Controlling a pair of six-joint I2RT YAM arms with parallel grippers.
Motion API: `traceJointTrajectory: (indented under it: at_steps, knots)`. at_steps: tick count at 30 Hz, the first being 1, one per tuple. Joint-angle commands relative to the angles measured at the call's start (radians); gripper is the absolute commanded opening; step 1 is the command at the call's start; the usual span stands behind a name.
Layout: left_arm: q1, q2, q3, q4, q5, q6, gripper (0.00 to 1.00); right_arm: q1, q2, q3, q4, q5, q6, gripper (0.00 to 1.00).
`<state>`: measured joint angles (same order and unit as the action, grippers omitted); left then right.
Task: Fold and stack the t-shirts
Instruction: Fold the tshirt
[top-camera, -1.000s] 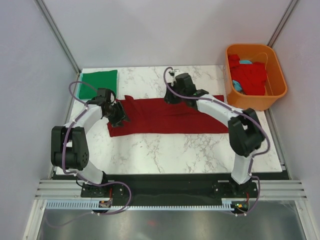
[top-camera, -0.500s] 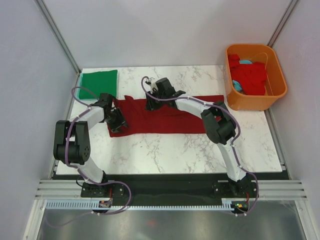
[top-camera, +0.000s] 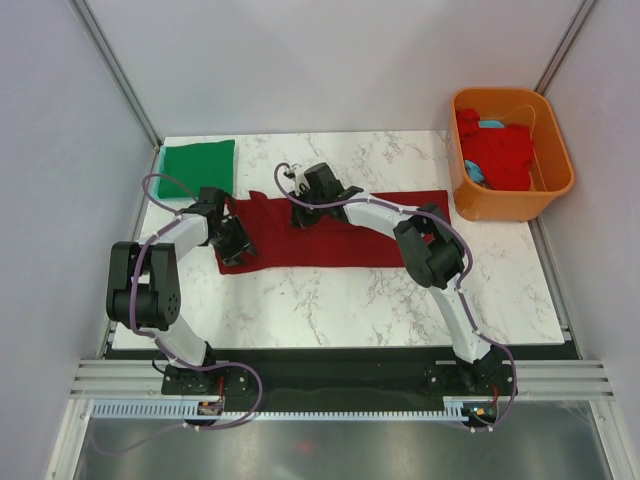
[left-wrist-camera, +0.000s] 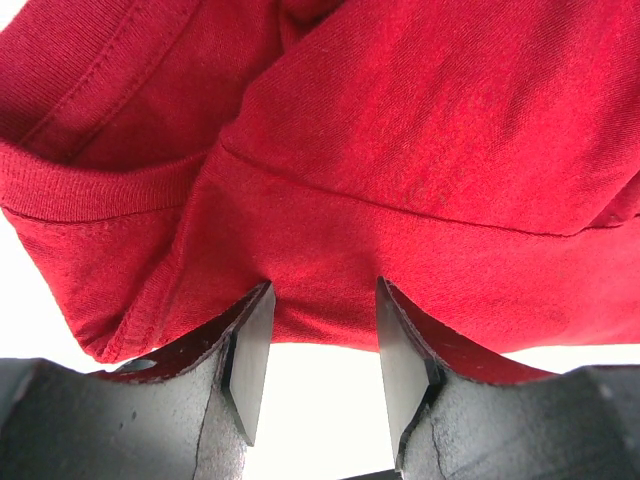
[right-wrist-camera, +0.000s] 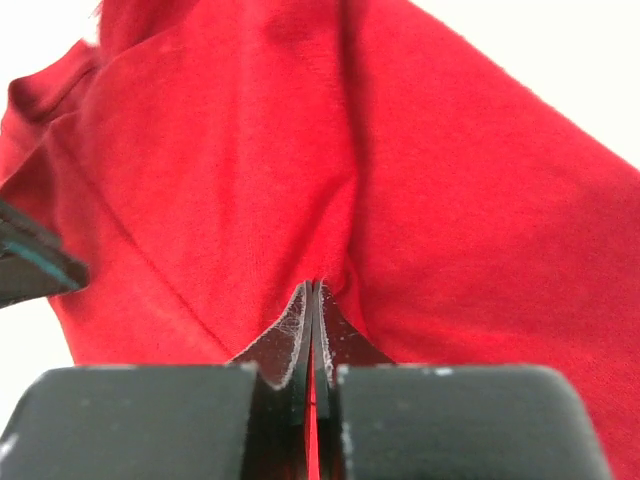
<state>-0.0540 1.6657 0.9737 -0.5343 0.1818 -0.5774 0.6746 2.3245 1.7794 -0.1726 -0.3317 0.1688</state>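
The dark maroon t-shirt (top-camera: 340, 240) lies spread across the middle of the marble table (top-camera: 330, 310). My right gripper (top-camera: 303, 207) is in from its far edge, left of centre, shut on a pinch of the maroon cloth (right-wrist-camera: 450, 200); its own view shows the jaws pressed together (right-wrist-camera: 313, 300) with a thin strip of red between them. My left gripper (top-camera: 240, 245) is open at the shirt's left end. In its view the fingers (left-wrist-camera: 250, 360) stand apart with the cloth's edge (left-wrist-camera: 400, 150) at their tips. A folded bright green t-shirt (top-camera: 198, 168) lies at the far left corner.
An orange tub (top-camera: 556, 185) stands at the far right with a brighter red shirt (top-camera: 503, 152) and a bit of light blue cloth (top-camera: 491, 125) in it. Grey walls close in the table on both sides.
My right gripper has moved left and in from the shirt's far edge. The left gripper has barely moved.
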Motion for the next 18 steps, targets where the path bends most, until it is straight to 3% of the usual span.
traceJointTrajectory:
  at_steps: [1,6,9,18]
  knots:
    - [0.003,-0.004,-0.032,0.014,-0.093,-0.010,0.53,0.002,-0.042,-0.013,0.036,0.118,0.001,0.00]
    - [0.003,-0.001,-0.050,0.013,-0.127,-0.027,0.54,0.002,-0.168,-0.168,0.133,0.351,0.136,0.00]
    - [0.003,0.002,-0.050,0.011,-0.128,-0.027,0.54,0.002,-0.218,-0.280,0.214,0.394,0.187,0.00]
    - [0.005,-0.004,-0.046,0.007,-0.145,-0.024,0.54,0.003,-0.237,-0.314,0.243,0.341,0.244,0.00]
